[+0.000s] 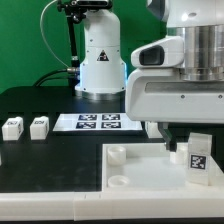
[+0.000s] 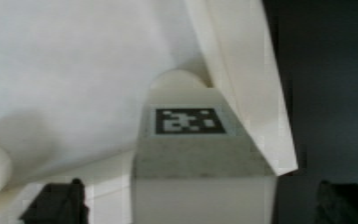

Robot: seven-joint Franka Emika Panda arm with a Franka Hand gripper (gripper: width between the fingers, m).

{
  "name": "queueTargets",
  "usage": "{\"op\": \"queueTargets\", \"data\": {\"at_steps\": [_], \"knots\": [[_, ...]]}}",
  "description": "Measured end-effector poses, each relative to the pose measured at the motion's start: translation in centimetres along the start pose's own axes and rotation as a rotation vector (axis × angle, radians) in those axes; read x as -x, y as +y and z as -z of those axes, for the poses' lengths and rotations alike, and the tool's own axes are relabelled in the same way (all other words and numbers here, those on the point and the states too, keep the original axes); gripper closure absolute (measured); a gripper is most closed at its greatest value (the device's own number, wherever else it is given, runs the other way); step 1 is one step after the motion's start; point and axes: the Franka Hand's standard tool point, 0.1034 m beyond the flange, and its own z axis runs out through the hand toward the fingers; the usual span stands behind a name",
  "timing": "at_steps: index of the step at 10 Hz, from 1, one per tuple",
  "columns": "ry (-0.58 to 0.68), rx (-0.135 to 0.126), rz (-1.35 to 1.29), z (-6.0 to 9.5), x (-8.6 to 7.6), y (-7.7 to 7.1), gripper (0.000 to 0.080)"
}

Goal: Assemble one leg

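One large flat board (image 1: 160, 165) with round corner sockets lies toward the surface's (image 1: 40, 160) near right corner in the exterior view, and none of its visible sockets carries a peg seated on its own, so the assembly looks to be mid-step rather than finished. Behind it, the marker board (image 1: 97, 122) sits near the surface's middle. Two spare pegs (image 1: 25, 127) stand close to the left edge, well apart from the work. The leg (image 1: 197, 160) stands upright over the board's right part, directly beneath the end effector (image 1: 185, 140). In the wrist view its tagged face (image 2: 188, 121) runs up between the dark fingertips (image 2: 55, 200). By my reading the end effector is still open around the leg; gripping, lowering, seating and releasing it appear left to do.
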Motion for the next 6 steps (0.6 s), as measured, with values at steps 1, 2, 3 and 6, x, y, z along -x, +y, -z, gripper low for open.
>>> {"op": "queueTargets", "data": {"at_steps": [1,2,3,6], "knots": [[0.0,0.0,-0.036,0.0,0.0,0.0,0.0271],[0.0,0.0,-0.04,0.0,-0.02,0.03,0.0411],[-0.001,0.003,-0.095,-0.04,-0.03,0.2,0.0507],[0.002,0.008,-0.515,-0.11,-0.05,0.52,0.0507]]}}
